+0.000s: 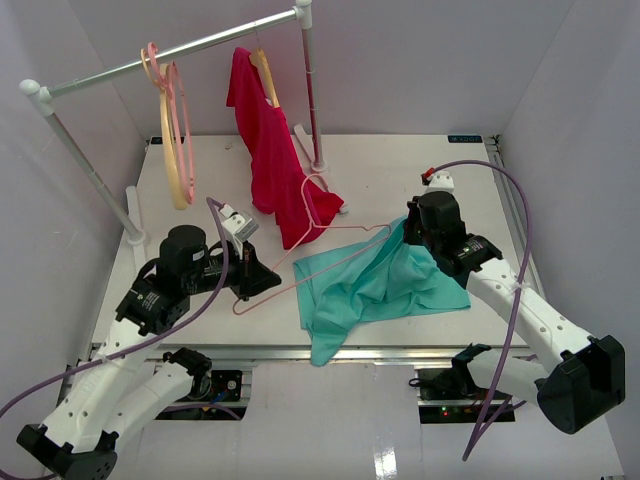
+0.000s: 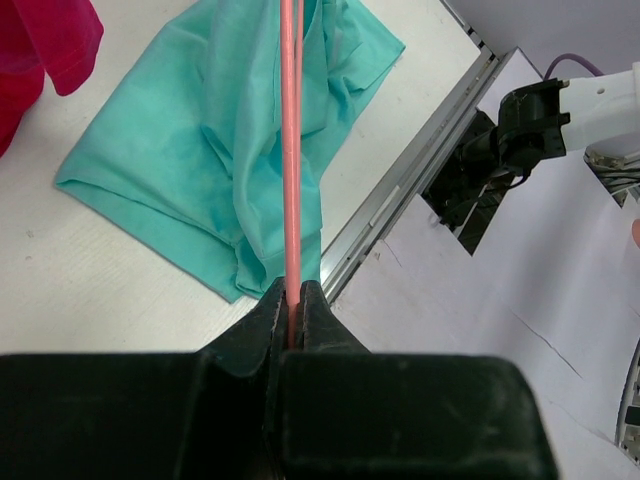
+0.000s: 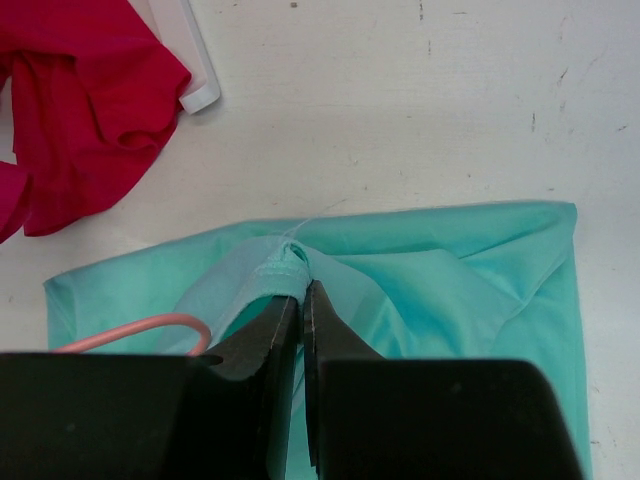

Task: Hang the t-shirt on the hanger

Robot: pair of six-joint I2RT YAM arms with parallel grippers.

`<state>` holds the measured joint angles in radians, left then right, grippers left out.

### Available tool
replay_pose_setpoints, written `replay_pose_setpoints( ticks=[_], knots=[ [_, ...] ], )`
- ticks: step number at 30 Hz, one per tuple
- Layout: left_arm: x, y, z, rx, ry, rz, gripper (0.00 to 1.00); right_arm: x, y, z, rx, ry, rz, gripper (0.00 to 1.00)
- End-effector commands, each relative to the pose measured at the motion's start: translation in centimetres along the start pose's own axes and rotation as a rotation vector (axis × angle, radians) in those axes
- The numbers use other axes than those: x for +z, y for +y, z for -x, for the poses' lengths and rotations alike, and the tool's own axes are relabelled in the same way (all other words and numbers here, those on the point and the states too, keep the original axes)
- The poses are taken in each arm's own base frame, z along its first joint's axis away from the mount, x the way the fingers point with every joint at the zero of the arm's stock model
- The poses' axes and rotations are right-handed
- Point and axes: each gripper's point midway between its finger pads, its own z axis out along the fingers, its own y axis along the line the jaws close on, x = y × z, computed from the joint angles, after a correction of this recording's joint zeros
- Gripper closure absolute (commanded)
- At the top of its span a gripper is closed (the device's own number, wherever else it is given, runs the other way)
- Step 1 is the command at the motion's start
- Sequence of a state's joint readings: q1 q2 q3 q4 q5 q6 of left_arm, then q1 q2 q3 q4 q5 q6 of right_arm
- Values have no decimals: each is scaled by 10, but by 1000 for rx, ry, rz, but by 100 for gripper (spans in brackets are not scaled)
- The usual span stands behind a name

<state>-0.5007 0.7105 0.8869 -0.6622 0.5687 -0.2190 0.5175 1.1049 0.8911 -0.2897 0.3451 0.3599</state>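
Observation:
The teal t-shirt (image 1: 385, 285) lies crumpled on the white table, one corner hanging over the front edge. The thin pink hanger (image 1: 330, 262) slants across it, its hook pointing toward the red garment. My left gripper (image 1: 262, 281) is shut on the hanger's sloping shoulder. In the left wrist view the hanger (image 2: 291, 150) runs straight out of my left gripper (image 2: 294, 296) over the t-shirt (image 2: 190, 170). My right gripper (image 1: 408, 236) is shut on a folded hem of the t-shirt (image 3: 450, 290) and lifts it slightly. My right gripper (image 3: 302, 292) pinches that hem, and a hanger (image 3: 150, 325) end curves just to its left.
A clothes rail (image 1: 180, 48) stands at the back, with cream and pink hangers (image 1: 176, 150) and a crimson garment (image 1: 272, 150) hung from it. Its upright post (image 1: 312, 100) and white foot (image 3: 195, 60) stand close behind the t-shirt. A metal strip (image 1: 420, 350) runs along the table's front edge.

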Motion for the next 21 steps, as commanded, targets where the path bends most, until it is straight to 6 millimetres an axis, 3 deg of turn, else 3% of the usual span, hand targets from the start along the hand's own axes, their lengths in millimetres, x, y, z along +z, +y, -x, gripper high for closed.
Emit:
replay_pose_setpoints(
  ticks=[1,7,14,21],
  knots=[
    [5,-6,12,19,-34,-46,100,-12,13,34,26,-88,56,92],
    [7,-9,15,21,-39,-67,100,-14,12,37,21,-98,55,92],
    [-4,-24,20,37,-66,-111,100,-12,10,35,10,-92,45,92],
    [6,-10,10,14,-27,-70,100,-16,8,39,12,-108,46,92]
  ],
)
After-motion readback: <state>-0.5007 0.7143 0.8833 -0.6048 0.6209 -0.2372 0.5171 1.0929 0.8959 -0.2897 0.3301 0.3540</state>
